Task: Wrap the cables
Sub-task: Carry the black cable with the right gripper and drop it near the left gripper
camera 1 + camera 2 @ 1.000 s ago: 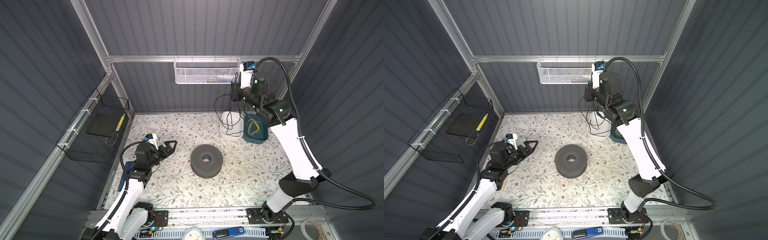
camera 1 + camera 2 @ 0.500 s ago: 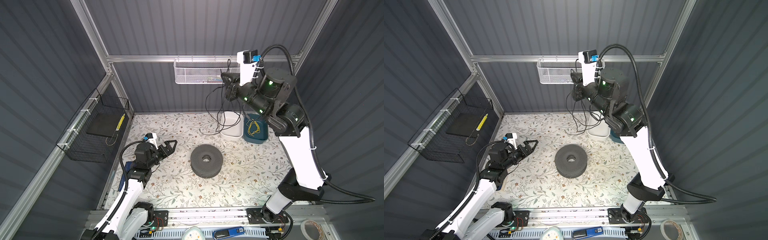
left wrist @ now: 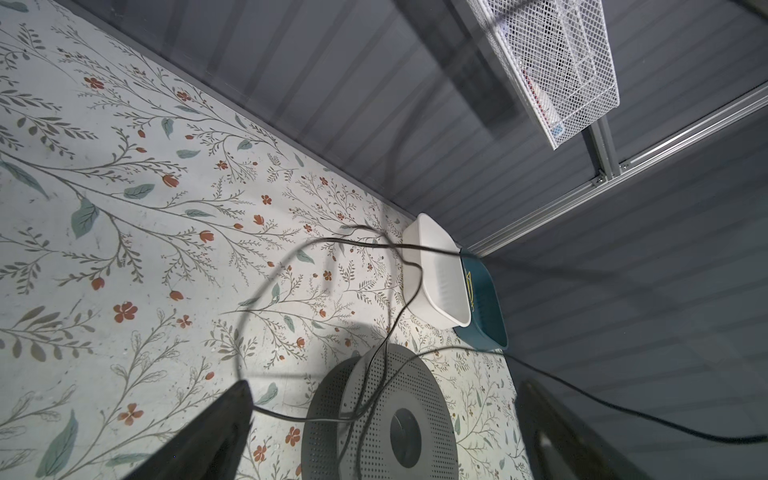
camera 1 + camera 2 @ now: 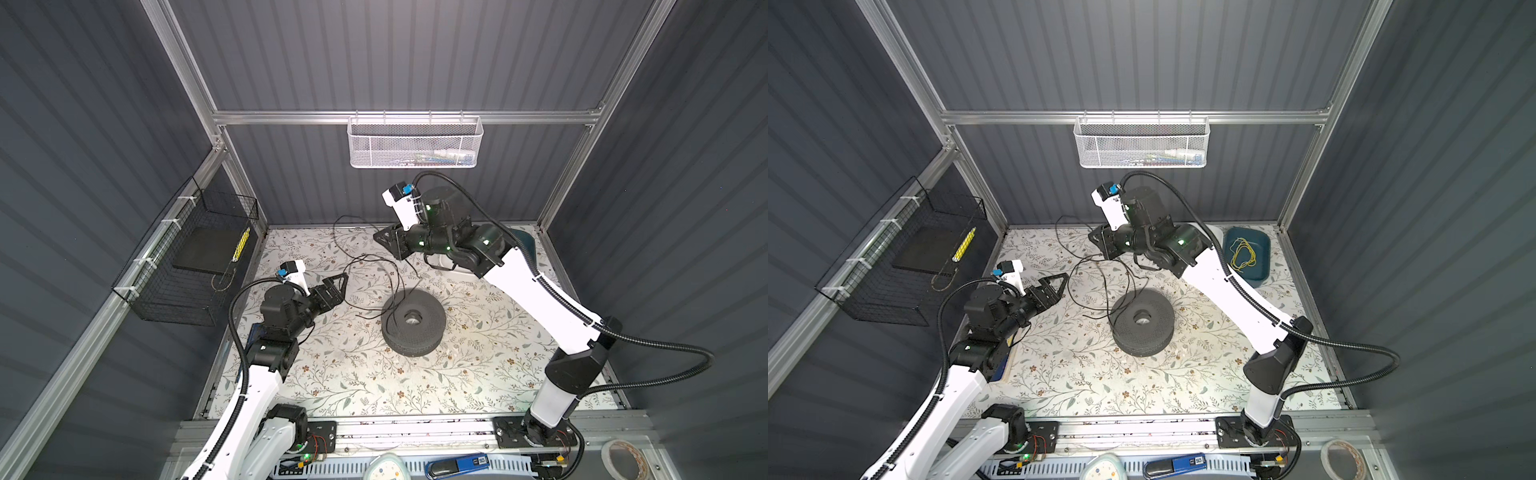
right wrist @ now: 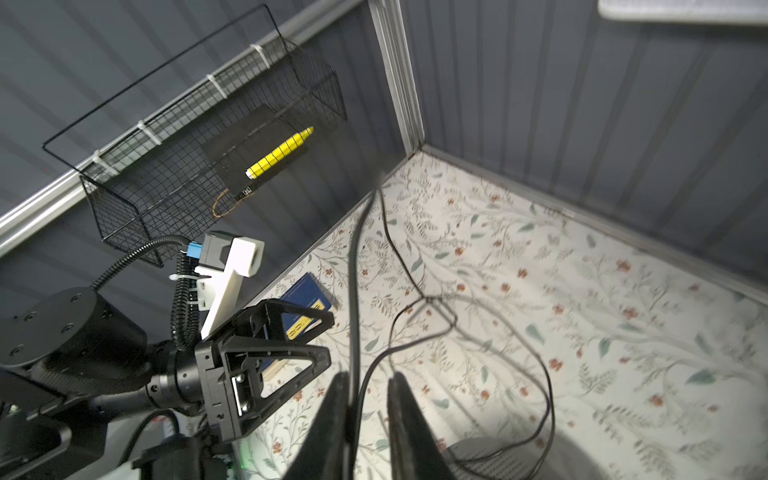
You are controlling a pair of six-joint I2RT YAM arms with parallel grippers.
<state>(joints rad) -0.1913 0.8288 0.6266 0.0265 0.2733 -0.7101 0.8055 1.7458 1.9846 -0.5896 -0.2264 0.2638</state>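
Floral counter [image 4: 332, 374], grey ribbed walls. Cable [image 5: 353, 291] sprawls in loose loops from near back wall down to spool [image 4: 432, 332], one strand draped over spool's rim. No single axis; overall run goes back to front. Right claw [image 5: 368, 378] hangs above counter, slightly parted, cable threading gap, apparently unpinched. Left claw [image 4: 338, 286] spread wide, empty, beside loops. Your risks: cable slides out of parted claw; slack loops knot or snag left claw.

Cable [image 5: 352, 291] lies across spool [image 4: 432, 334]; bins [image 3: 440, 284] behind-rt, prob. touching.
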